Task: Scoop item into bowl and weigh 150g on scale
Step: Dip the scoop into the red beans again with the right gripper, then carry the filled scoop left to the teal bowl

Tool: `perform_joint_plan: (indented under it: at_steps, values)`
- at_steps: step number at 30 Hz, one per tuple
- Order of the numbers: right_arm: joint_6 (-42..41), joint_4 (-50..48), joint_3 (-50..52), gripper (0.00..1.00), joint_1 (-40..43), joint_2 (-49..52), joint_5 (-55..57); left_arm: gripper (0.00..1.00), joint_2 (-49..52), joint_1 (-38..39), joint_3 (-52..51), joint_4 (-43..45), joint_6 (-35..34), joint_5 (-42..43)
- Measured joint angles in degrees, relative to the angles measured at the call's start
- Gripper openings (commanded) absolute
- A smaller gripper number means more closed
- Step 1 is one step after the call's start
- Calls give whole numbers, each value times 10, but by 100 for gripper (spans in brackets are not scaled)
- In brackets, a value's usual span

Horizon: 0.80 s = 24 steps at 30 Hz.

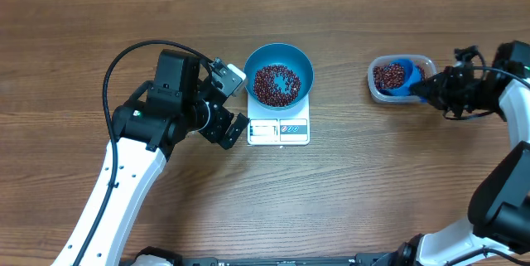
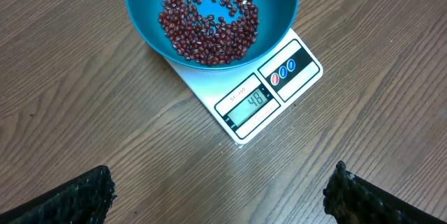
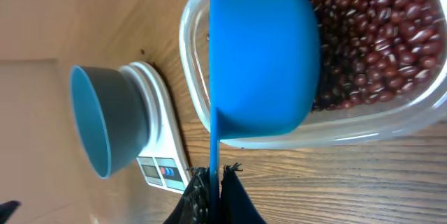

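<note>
Currently left tool (image 1: 238, 103) spread, 9 o'clock of scale (image 2: 204, 86); right tool (image 3: 216, 182) pinches scoop (image 3: 262, 56) over tub (image 3: 349, 123); bowl (image 2: 279, 4) of beans (image 2: 209, 25) on scale.

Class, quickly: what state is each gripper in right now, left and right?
Left gripper: open, holding nothing.
Right gripper: closed on the blue scoop, gripping its handle.

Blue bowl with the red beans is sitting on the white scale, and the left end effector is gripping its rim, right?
Not quite. The blue bowl with the red beans does sit on the white scale, but the left end effector grips nothing: the left wrist view shows it wide open, clear of the bowl.
</note>
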State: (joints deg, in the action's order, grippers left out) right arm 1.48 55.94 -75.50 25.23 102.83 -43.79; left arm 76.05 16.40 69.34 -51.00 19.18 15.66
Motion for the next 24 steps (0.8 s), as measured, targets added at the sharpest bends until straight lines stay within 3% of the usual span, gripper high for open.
perform_joint_plan:
  at_steps: [14, 24]
  values:
    - [-10, -9, 2, 4, 63, 0, -81, 100, 0, 0, 0, 0, 0, 0]
    - [18, -8, 2, 4, 73, 0, -201, 100, 0, 0, 0, 0, 0, 0]
